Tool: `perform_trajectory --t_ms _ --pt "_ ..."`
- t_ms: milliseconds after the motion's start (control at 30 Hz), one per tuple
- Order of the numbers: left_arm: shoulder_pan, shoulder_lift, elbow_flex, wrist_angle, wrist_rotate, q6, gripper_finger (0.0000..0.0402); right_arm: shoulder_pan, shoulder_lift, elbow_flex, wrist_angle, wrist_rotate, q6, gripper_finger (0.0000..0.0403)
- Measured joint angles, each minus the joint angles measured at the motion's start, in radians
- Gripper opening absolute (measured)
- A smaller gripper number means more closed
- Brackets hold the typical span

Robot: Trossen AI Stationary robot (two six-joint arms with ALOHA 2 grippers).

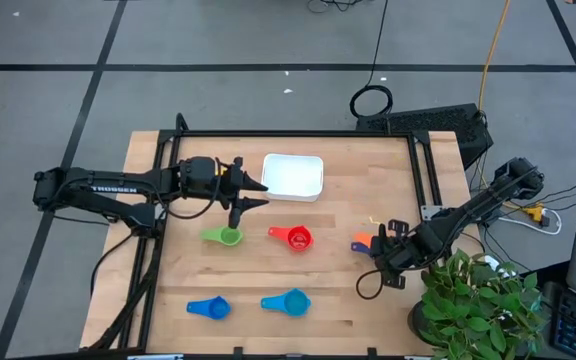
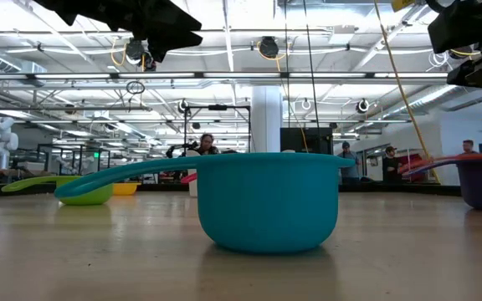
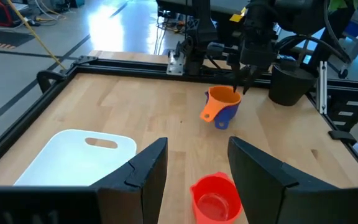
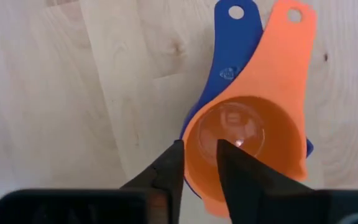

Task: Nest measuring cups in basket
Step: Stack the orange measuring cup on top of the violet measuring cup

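Note:
My right gripper points down over an orange cup that sits tilted inside a navy cup at the table's right. One finger stands over the cup's inside and one outside its rim, with a gap between them. My left gripper is open and empty above the table, between the white basket and the green cup. The red, blue and light blue cups rest on the table. A yellow cup shows only in the low view. My right gripper's fingers stand on either side of the orange cup's rim, on the side away from its handle, coming from above. I cannot tell whether they touch it. The cup leans in the navy cup, handle end low.
A potted plant stands at the table's near right corner, close to my right arm. A black frame runs along the table's far edge and sides. People stand in the room beyond the table.

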Motion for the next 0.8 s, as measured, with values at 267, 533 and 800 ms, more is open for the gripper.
perform_trajectory --t_ms 267,533,800 --pt "-0.004 0.000 0.000 0.000 0.001 -0.001 0.0172 0.000 0.000 0.000 -0.001 -0.024 0.011 0.0133" --pt "-0.016 0.000 0.000 0.002 0.001 0.021 0.0172 -0.060 0.000 0.000 -0.080 0.010 0.048 0.0126" --pt "-0.016 0.000 0.000 0.010 0.001 0.021 0.0172 -0.145 0.010 0.000 0.006 -0.083 -0.088 0.0122"
